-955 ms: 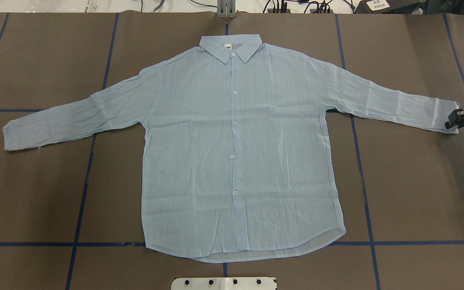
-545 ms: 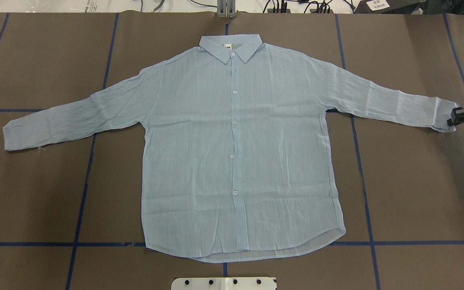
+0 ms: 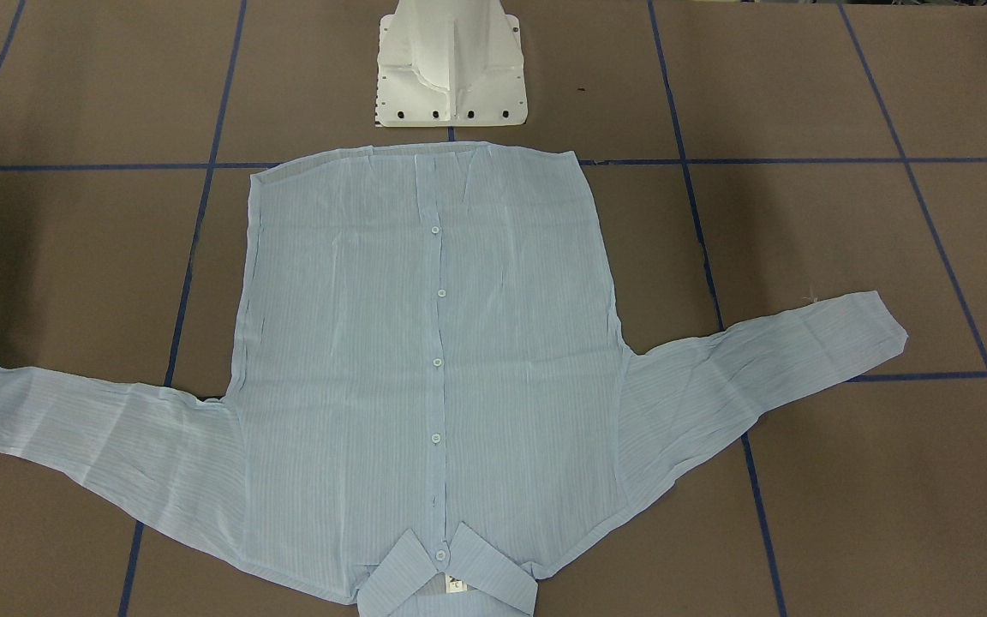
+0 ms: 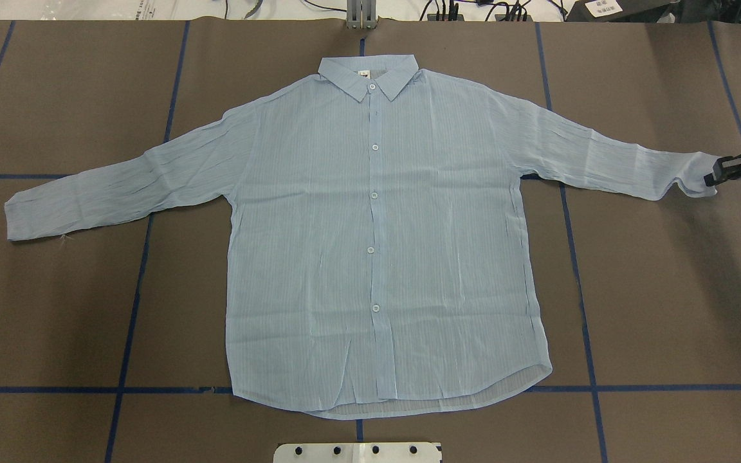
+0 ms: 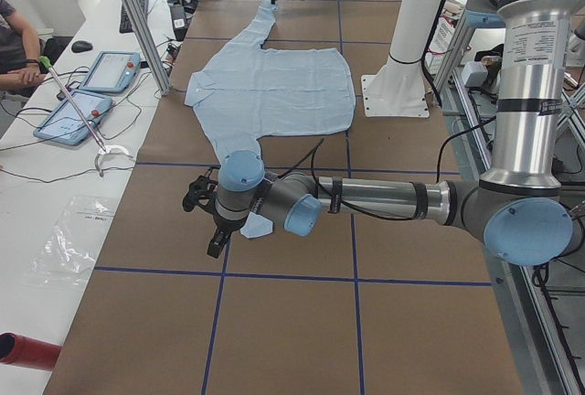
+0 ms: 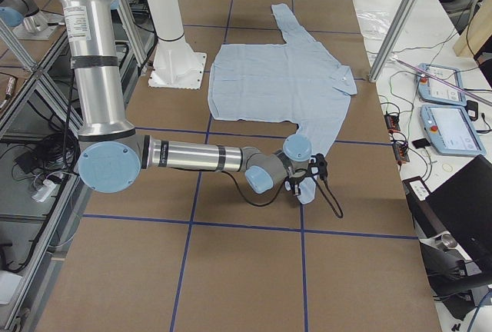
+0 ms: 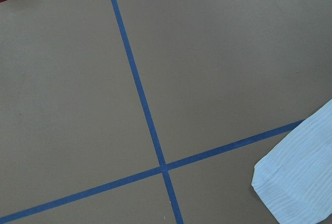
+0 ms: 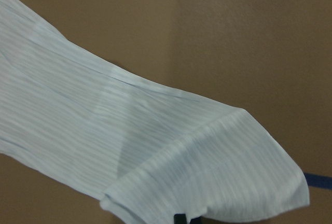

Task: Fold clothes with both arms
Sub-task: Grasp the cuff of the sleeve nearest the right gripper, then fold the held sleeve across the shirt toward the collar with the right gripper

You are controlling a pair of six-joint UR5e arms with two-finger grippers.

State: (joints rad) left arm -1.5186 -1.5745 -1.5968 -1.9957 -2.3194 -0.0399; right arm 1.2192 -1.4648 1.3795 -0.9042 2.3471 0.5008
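Observation:
The light blue striped shirt point(image 4: 370, 244) lies flat and buttoned on the brown table, collar at the far side, both sleeves spread out. My right gripper point(image 4: 713, 177) is shut on the right sleeve's cuff point(image 4: 692, 177) and holds it raised off the table; the right wrist view shows the lifted cuff point(image 8: 207, 172) close up. The left sleeve's cuff point(image 4: 17, 218) lies flat. My left gripper point(image 5: 203, 226) shows only in the exterior left view, just beyond that cuff point(image 5: 256, 226); I cannot tell whether it is open or shut. The left wrist view shows the cuff's corner point(image 7: 298, 182) and no fingers.
The white pedestal base point(image 4: 357, 452) stands at the near edge, just behind the shirt's hem. Blue tape lines point(image 4: 132, 308) cross the brown table cover. A side table with tablets point(image 5: 91, 93) and an aluminium post point(image 5: 137, 20) stand along the far edge.
My right gripper has moved toward the far side and slightly inward with the right cuff, lifting it off the table. The rest of the shirt has not moved.

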